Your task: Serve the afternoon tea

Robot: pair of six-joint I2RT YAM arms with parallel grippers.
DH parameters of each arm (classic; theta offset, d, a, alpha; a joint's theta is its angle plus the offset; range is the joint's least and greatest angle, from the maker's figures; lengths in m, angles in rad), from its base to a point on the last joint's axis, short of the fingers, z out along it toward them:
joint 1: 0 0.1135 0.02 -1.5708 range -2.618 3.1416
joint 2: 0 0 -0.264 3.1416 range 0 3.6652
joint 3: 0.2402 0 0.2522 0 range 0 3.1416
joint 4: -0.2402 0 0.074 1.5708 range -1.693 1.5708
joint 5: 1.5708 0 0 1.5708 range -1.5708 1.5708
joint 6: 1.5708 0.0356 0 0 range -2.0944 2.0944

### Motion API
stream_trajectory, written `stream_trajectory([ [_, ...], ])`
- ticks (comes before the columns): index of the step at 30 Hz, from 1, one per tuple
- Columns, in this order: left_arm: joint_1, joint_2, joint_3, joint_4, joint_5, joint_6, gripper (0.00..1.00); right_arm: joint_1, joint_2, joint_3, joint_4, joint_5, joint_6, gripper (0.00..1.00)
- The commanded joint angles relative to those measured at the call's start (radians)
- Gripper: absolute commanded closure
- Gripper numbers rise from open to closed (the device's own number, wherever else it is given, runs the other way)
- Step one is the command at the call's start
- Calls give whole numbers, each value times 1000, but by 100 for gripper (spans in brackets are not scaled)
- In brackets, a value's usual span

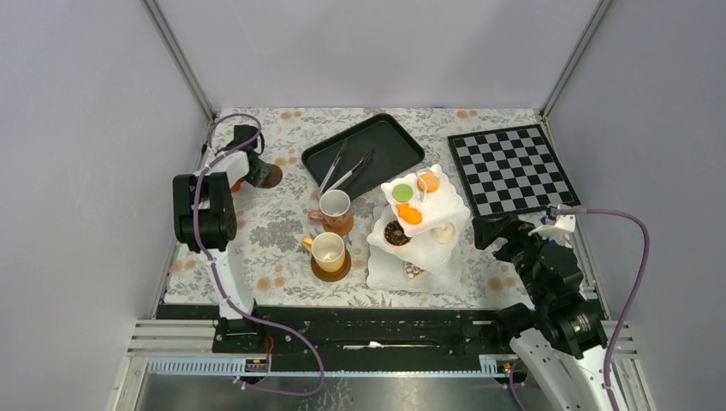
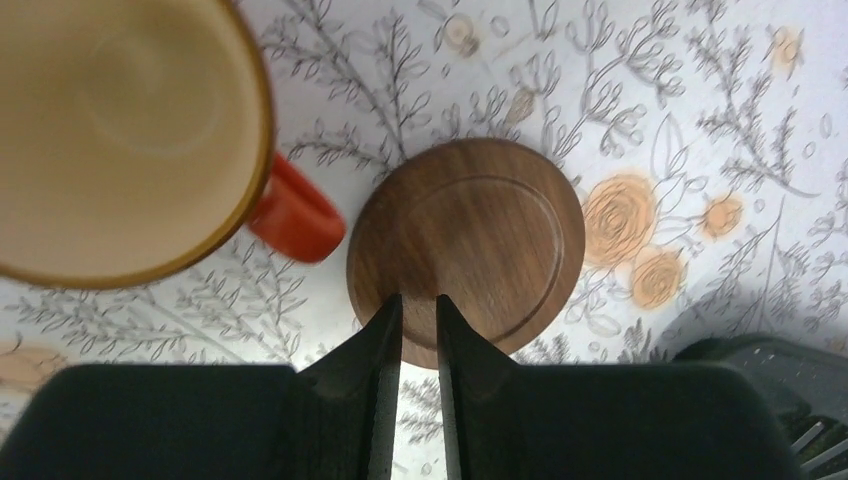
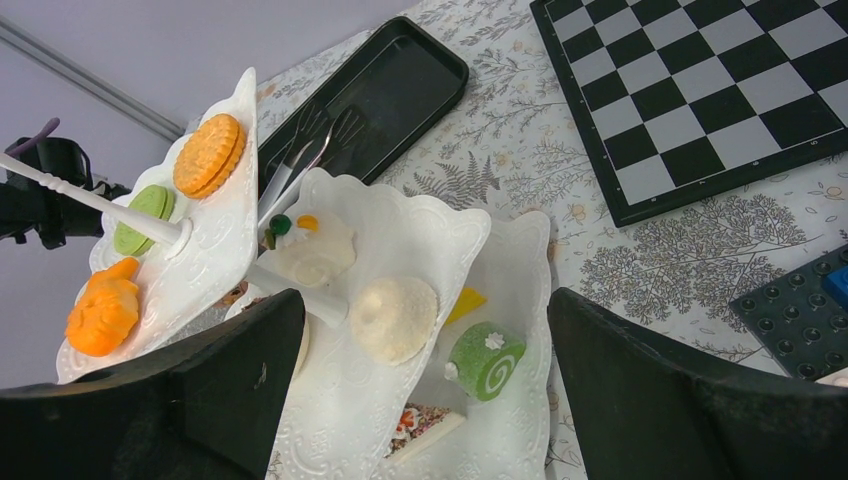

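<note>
A white three-tier stand (image 1: 419, 248) right of centre carries toy cakes, among them a green roll (image 3: 483, 358) and a cream dome cake (image 3: 395, 317). My right gripper (image 3: 425, 296) hangs open to the right of the stand, holding nothing. Two cups (image 1: 335, 205) (image 1: 328, 251) stand on saucers mid-table. At the far left lies a bare brown saucer (image 2: 467, 240), with a cream cup with a red handle (image 2: 120, 130) beside it. My left gripper (image 2: 419, 300) grips the saucer's near edge. Its fingers are a narrow slit apart, with the saucer's rim between them.
A black tray (image 1: 389, 137) at the back centre holds silver tongs (image 1: 347, 169). A checkerboard (image 1: 512, 167) lies at the back right. A dark studded plate (image 3: 800, 310) sits near the right gripper. A floral cloth covers the table.
</note>
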Motion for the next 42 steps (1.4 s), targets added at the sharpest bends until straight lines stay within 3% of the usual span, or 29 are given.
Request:
stream_trajectory([
  [1, -20, -48, -136, -148, 55, 14, 79, 8, -14, 10, 8, 9, 4, 2],
  [14, -177, -369, -565, -112, 50, 7, 80, 8, -22, -6, 23, -15, 1, 2],
  [22, -210, -517, -708, -149, 31, -30, 79, 8, -27, -13, 25, -31, 3, 2],
  [28, -222, -569, -761, -153, 31, -46, 79, 8, -26, -15, 30, -37, 0, 2],
  [42, -249, -637, -719, -208, -4, -23, 77, 8, -29, -22, 35, -40, 1, 2],
])
